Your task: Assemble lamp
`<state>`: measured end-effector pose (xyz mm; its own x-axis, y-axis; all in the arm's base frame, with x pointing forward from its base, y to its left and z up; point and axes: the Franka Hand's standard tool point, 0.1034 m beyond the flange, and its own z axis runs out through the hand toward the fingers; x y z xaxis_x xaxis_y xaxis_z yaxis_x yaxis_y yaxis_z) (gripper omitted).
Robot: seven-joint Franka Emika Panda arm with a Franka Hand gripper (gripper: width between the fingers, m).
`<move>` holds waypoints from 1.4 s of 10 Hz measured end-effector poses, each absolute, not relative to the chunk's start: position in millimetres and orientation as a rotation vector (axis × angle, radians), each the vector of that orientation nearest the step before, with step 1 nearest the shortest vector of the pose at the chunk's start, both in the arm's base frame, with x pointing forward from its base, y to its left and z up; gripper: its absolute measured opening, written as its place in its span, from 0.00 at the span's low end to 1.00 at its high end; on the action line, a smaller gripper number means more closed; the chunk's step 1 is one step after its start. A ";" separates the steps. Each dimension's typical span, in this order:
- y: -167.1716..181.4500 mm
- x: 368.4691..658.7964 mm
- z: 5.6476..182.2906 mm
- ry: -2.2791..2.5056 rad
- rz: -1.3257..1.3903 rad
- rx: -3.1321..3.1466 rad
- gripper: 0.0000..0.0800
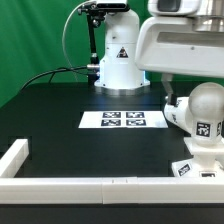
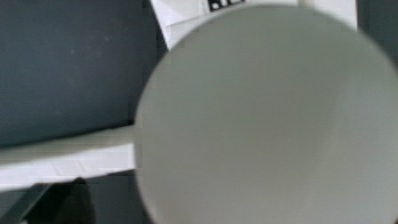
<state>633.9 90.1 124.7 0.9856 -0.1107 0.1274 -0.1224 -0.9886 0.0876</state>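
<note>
The round white bulb [image 1: 206, 104] stands upright at the exterior view's right, on the blocky white base [image 1: 200, 165] with its square tags. In the wrist view the bulb [image 2: 258, 120] fills most of the picture, very close and blurred. My gripper [image 1: 176, 110] hangs under the big white arm, right beside the bulb on the exterior view's left. One dark finger [image 2: 59, 203] shows at the picture's edge next to the bulb; the other is hidden. The jaws are open. The shade is just behind the bulb.
The marker board [image 1: 122, 120] lies mid-table. A low white wall [image 1: 60, 183] runs along the front edge and turns up at the left; it also shows in the wrist view [image 2: 68, 157]. The robot's white pedestal [image 1: 118, 62] and black cables stand at the back.
</note>
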 end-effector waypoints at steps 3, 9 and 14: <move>84.9 635.0 124.3 0.075 0.178 3.025 0.87; 89.3 635.0 125.5 0.651 0.085 2.956 0.87; 87.3 627.0 122.7 0.664 0.017 3.009 0.87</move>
<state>627.0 87.3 122.7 0.9073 0.4205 -0.0023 0.4198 -0.9056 0.0609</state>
